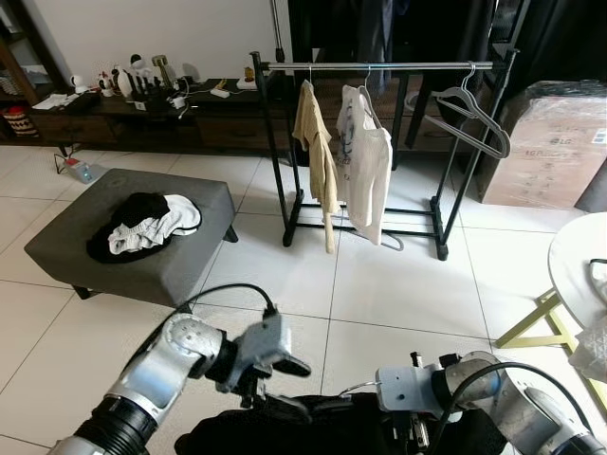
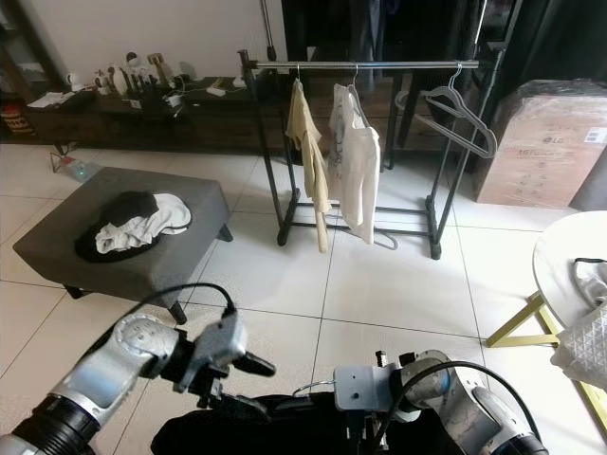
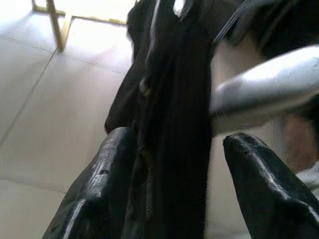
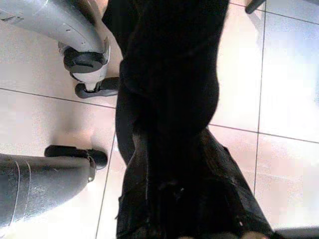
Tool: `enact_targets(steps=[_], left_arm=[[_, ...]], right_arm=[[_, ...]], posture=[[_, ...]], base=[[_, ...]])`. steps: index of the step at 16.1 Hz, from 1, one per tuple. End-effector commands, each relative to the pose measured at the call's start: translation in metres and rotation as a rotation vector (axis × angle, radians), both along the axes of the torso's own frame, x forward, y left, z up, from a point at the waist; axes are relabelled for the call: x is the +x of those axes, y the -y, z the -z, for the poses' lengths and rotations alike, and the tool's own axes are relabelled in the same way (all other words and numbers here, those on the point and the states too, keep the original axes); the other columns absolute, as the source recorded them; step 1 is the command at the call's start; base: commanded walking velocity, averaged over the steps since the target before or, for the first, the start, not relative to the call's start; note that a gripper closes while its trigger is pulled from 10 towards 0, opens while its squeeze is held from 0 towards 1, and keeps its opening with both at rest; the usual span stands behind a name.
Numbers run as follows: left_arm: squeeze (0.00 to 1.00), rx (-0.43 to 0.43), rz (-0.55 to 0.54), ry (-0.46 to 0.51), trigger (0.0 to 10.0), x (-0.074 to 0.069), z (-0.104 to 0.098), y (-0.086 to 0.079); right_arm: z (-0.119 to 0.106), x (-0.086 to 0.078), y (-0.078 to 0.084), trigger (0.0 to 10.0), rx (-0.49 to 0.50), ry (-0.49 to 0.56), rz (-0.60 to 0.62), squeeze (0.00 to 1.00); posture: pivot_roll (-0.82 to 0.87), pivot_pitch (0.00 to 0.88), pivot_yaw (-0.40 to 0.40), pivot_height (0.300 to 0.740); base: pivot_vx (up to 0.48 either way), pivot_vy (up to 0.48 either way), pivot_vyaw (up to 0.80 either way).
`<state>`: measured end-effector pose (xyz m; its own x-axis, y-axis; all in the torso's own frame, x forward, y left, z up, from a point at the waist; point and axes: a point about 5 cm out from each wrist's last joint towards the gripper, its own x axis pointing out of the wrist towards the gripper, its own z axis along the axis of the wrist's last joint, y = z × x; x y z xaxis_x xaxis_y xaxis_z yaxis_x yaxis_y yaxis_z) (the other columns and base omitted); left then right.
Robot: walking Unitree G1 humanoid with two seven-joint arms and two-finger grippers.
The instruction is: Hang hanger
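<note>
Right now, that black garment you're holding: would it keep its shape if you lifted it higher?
Probably not. The black garment sags in soft folds below the left gripper and right gripper, so it looks floppy. It likely drapes and swings rather than slipping, and seems light, though its weight cannot be judged.

Home living room: tiled floor [image 1: 398, 284], grey ottoman [image 1: 133, 237], clothes rack [image 1: 379, 66], cluttered sideboard [image 1: 142, 109].

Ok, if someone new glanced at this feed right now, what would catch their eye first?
Probably the black garment bunched low in front, between the left hand and right hand. Beyond it, the black metal clothes rack holds a tan shirt, a white shirt and an empty grey hanger.
</note>
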<state>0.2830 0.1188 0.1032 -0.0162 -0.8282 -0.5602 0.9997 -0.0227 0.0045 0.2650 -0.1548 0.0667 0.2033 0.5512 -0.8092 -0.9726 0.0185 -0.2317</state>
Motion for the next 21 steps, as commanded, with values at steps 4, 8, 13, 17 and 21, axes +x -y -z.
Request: enact_targets(steps=[4,8,13,17,21], left_arm=[[0.0,0.047,-0.017,0.054,10.0,0.005,0.008,0.003],[0.0,0.049,0.038,0.03,10.0,-0.003,0.013,0.012],[0.0,0.08,0.06,0.094,7.6,-0.004,0.016,0.025],[0.0,0.075,0.049,0.083,0.0,-0.006,0.019,0.025],[0.0,0.088,0.039,0.109,0.0,-0.002,0.017,0.023]], right_arm=[[-0.014,0.0,-0.009,10.0,0.046,0.026,-0.041,0.0],[-0.016,0.003,-0.013,10.0,0.055,0.03,-0.044,0.0],[-0.019,0.007,-0.017,10.0,0.062,0.034,-0.039,0.0],[-0.018,0.008,-0.017,10.0,0.066,0.035,-0.032,0.0],[-0.017,0.008,-0.015,10.0,0.062,0.028,-0.023,0.0]], posture=[[-0.15,0.1,0.081,0.74],[-0.15,0.1,0.083,0.74],[-0.15,0.102,0.084,0.74],[-0.15,0.104,0.086,0.74],[-0.15,0.103,0.086,0.74]], base=[[0.0,0.0,0.0],[0.0,0.0,0.0],[0.0,0.0,0.0],[0.0,0.0,0.0],[0.0,0.0,0.0]])
